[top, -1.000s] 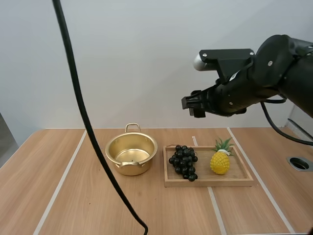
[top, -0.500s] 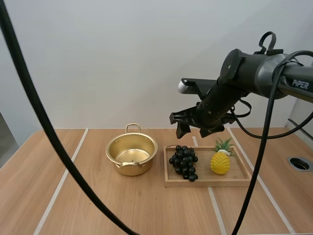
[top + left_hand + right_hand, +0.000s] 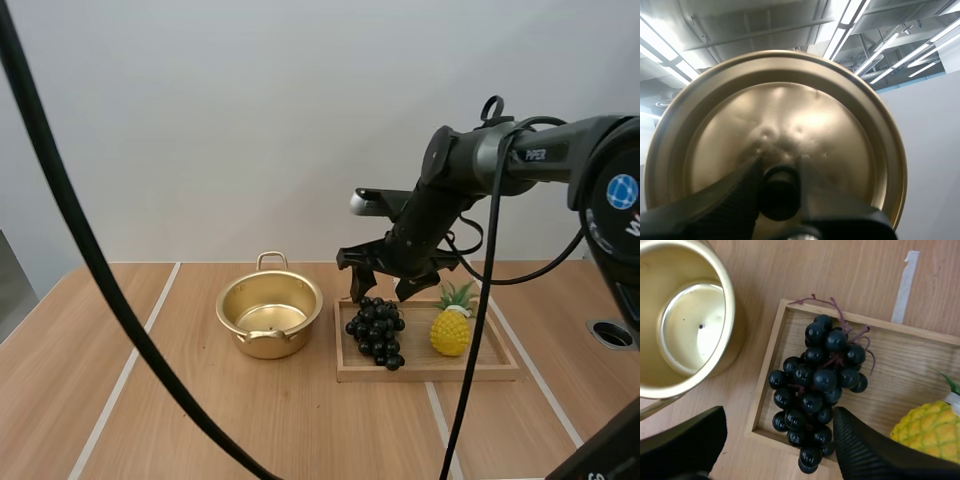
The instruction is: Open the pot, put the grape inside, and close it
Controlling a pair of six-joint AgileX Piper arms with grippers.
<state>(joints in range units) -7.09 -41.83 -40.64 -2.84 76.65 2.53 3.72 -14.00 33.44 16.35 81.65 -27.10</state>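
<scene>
Surface: a wooden surface carries the pot and the tray.
Pot: we note a gold pot standing upright and uncovered, its bare bottom in plain sight from the right wrist view. It sits just left of the tray, with a narrow gap between them.
Lid: the gold lid is up in the left jaws, which are clamped on its dark knob.
Tray: a shallow wooden tray lies right of the pot; its left rim runs close by the pot's wall.
Grapes: the dark bunch of grapes lies in the left half of the tray, stem toward the far side. It is not in the pot.
Pineapple: a small yellow pineapple lies in the right half of the tray, apart from the grapes.
Right arm: the right arm reaches in from the right and bends down over the tray.
Right jaws: apart and pointing down, just over the far end of the grapes. From the wrist the two fingers stand on either side of the bunch. We cannot tell whether a tip touches it.
</scene>
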